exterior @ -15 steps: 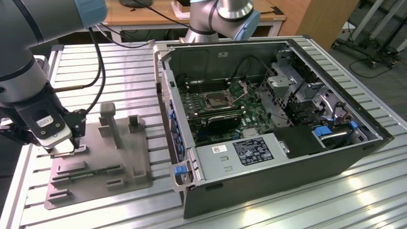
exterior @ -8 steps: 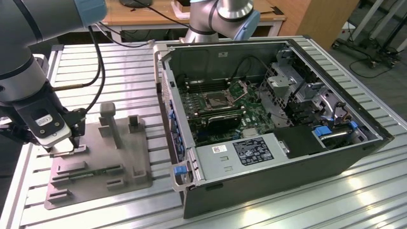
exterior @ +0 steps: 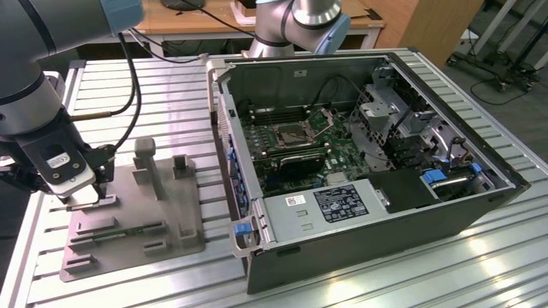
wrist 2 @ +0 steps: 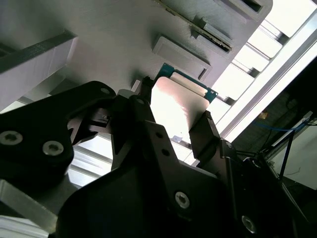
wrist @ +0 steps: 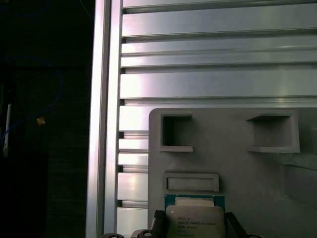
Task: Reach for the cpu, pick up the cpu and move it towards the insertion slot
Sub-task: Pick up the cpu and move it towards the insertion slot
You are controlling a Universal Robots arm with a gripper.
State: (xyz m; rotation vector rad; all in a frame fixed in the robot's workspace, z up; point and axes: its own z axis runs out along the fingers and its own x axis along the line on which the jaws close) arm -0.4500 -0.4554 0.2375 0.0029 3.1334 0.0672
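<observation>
The cpu [wrist 2: 179,105] is a small flat square chip with a silvery top and a green rim. It is held in my gripper above the edge of the grey plastic tray [exterior: 176,221] at the exterior view's left. My gripper [exterior: 86,196] is low over that corner of the tray. In both wrist views its black fingers [wrist 2: 204,130] press against two opposite sides of the cpu [wrist: 195,223], which is held clear of the tray [wrist: 237,168]. The insertion slot [exterior: 296,135], a dark square socket with a shiny frame and a raised flap, sits on the green board inside the open computer case.
The open computer case [exterior: 360,212] fills the exterior view's right, its near wall standing between tray and socket. A narrow green memory stick [exterior: 128,230] lies in the tray, and two grey posts [exterior: 145,163] rise from it. The ribbed metal table [wrist: 208,79] surrounds the tray.
</observation>
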